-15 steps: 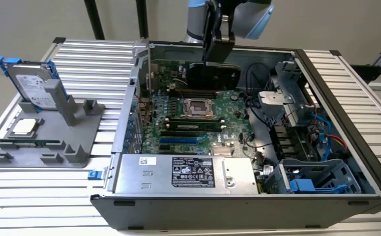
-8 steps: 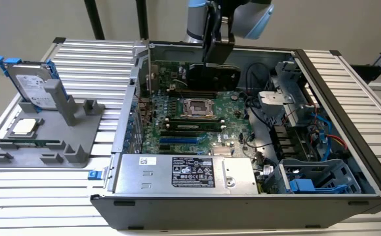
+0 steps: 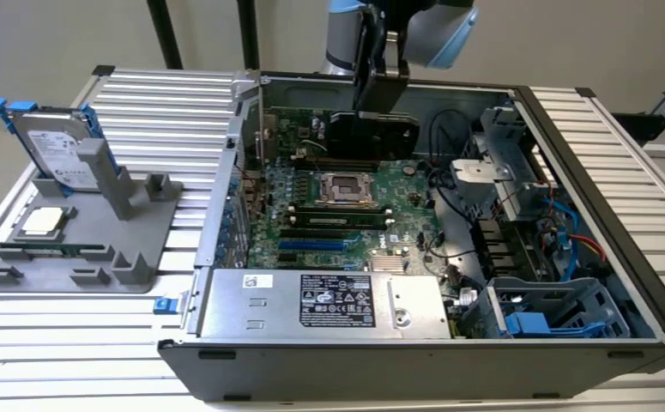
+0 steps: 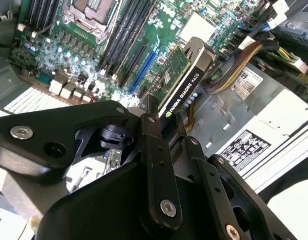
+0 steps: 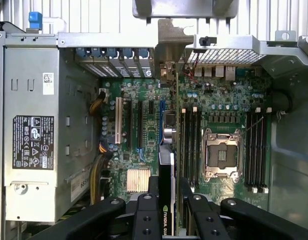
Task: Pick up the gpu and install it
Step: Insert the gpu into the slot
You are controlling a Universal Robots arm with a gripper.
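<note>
**A:** Exterior view first. Where's the thin rectangular gpu (image 3: 361, 142), black cooler one face, green board the other?

**B:** Upright inside the open black PC case (image 3: 424, 373), abt 12 o'clock of the square silver CPU socket (image 3: 344, 184), above the green motherboard (image 3: 413, 184). Black metal fingers (image 3: 380, 90) are clamped on its top edge.

**A:** Seated?

**B:** Doubt it. In both wrist views the gpu (image 4: 186, 82) (image 5: 166, 175) hangs clear of the board. I'd say pick-up's done and it's lining up over the long blue slot (image 4: 144, 70).

**A:** Needs?

**B:** Prob. card edge square w/ slot, bracket end toward the rear opening, straight push. Tilt could jam it.
</note>
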